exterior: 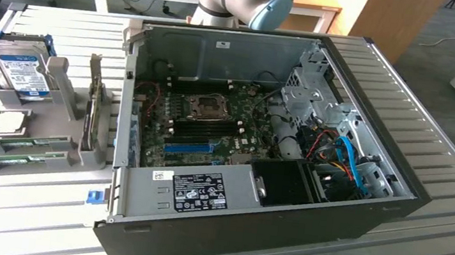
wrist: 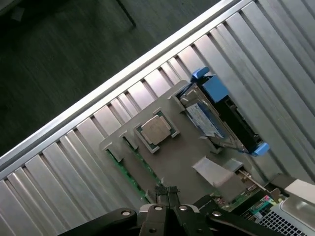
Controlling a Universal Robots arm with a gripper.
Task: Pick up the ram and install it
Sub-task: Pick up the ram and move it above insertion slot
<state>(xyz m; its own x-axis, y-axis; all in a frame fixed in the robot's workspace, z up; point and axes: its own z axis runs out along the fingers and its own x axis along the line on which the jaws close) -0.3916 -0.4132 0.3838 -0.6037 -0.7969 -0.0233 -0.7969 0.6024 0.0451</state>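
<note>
Right now the gripper (wrist: 167,192), jaws shut w/ nothing btwn them, is hovering above the grey holder (wrist: 184,155), where the ram (exterior: 24,140) is standing on edge in its slot, prob. so its top edge is staying free for pinching.

1. Soft, even indoor light falls from above in the exterior view. The ribbed tabletop (exterior: 436,254) reads pale grey, with a faint sheen along its ridges.
2. The open computer case (exterior: 232,237) is shadowed in its lower inside corner, and its outer wall is dark.
3. In the wrist view the floor (wrist: 59,54) is dim, while the slats catch bright streaks.
4. The fingers (wrist: 161,195) show dark, nearly in silhouette.
</note>
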